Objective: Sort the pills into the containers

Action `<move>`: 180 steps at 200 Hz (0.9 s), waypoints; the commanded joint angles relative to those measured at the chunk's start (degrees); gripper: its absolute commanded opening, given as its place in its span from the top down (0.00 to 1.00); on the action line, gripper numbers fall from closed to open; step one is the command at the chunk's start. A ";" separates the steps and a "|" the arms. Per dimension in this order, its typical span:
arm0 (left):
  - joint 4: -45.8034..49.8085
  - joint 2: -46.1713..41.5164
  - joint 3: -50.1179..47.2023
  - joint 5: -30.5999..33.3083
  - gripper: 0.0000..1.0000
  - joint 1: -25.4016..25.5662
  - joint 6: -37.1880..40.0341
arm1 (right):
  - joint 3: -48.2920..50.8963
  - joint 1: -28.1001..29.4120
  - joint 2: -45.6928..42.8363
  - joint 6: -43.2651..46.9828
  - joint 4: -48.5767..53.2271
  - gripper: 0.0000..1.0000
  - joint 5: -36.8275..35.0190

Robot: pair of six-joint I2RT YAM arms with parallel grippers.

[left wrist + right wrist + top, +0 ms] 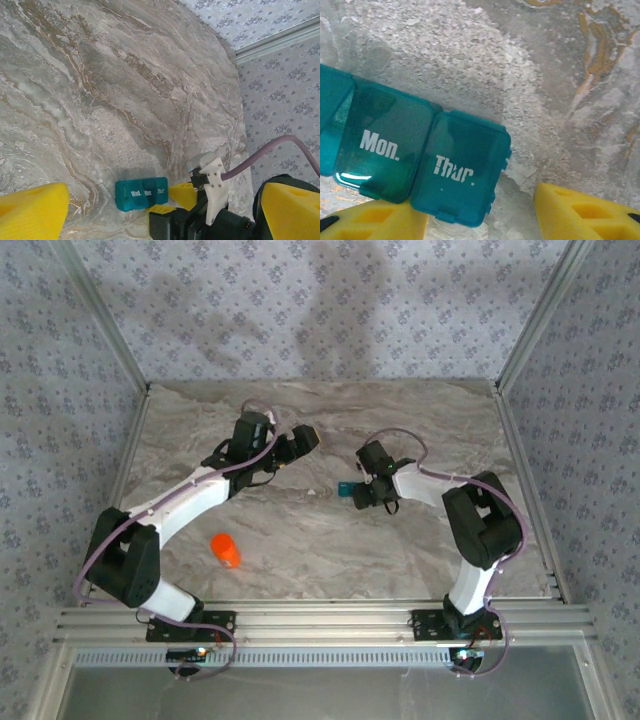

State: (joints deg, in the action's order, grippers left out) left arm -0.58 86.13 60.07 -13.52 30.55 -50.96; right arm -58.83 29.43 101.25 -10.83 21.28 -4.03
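Your pill organiser (141, 194) lies flat on the table (400, 420), right of centre, directly at the tip of your right gripper (481, 212). It is a row of square compartments in glossy, translucent teal plastic with rounded corners. The lids are printed in white and read "Wed.", "Mon." and "Thur.", with "Thur." at the end nearest that gripper. Every lid you can see is down. Contents cannot be made out through the plastic.

Right gripper: the jaws are partly parted. Its yellow wedge-shaped fingers (585, 215), matte with square recesses, sit either side of the organiser's end corner. One runs along the long edge below "Mon." and "Thur."; you cannot tell whether it touches. The other stands clear of the box, with bare table between them. Nothing is pinched.

Left gripper (303, 440): it is spread wide and holds nothing, poised over the far middle of the table, apart from the organiser. Its fingers (35, 210) are the same yellow blocks.

An orange cylindrical bottle (226, 550) sits on the near-left part of the table beside your left arm, well apart from the organiser.

The table surface is smooth, with a grey-beige marble pattern and brown veins. The walls (330, 310) are pale paper with a small repeating motif. Ribbed aluminium rails (320, 625) at the near edge carry both arm bases. A purple cable (280, 147) loops off the right wrist.
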 commanded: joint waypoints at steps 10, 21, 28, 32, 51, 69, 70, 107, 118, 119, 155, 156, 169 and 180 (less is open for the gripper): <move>4.65 1.66 3.42 -1.02 0.02 0.42 5.50 | 0.15 -2.11 -5.88 -1.68 4.45 0.41 3.98; 6.79 2.39 4.61 -0.84 0.02 0.63 7.78 | 0.66 -3.07 -8.07 -2.03 4.67 0.41 5.73; 8.39 2.97 5.50 -0.38 0.02 0.85 9.69 | 0.95 -3.82 -9.18 -2.62 4.56 0.40 6.97; 9.30 3.33 6.12 -0.01 0.02 1.04 10.83 | 1.02 -4.34 -9.58 -2.92 4.48 0.40 7.72; 14.54 5.46 9.48 2.07 0.02 2.59 16.90 | 0.31 -6.52 -9.72 -4.14 4.15 0.40 10.62; 19.17 7.95 12.77 4.35 0.02 4.59 22.71 | -1.39 -7.69 -7.67 -4.59 4.32 0.40 11.74; 19.37 8.11 12.91 4.45 0.02 4.65 23.04 | -1.52 -7.75 -7.49 -4.57 4.40 0.40 11.75; 24.50 12.52 16.44 8.66 0.02 8.22 32.06 | -3.96 -8.12 -2.46 -5.20 3.68 0.40 12.01; 25.52 13.56 16.86 9.65 0.02 8.90 33.99 | -3.98 -8.29 -1.45 -5.56 3.10 0.40 12.70; 25.58 13.60 16.89 9.70 0.02 9.00 34.17 | -4.04 -8.31 -1.39 -5.58 3.04 0.40 12.72; 26.94 15.94 16.79 11.65 0.02 10.41 37.18 | -4.72 -8.64 0.34 -6.04 1.23 0.40 13.46; 26.99 15.97 16.81 11.70 0.02 10.46 37.26 | -4.76 -8.66 0.39 -6.09 1.18 0.40 13.49; 27.12 16.58 16.79 12.09 0.02 10.73 37.89 | -4.91 -8.72 0.94 -6.26 0.96 0.40 13.85; 27.15 17.01 16.74 12.10 0.02 11.03 38.71 | -5.06 -8.69 1.37 -6.39 0.80 0.40 14.09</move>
State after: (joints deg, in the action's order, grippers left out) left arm 24.58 102.26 75.53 -3.29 40.95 -16.12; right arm -61.98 21.10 101.30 -15.88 22.83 8.64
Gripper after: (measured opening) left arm 0.980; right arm 0.598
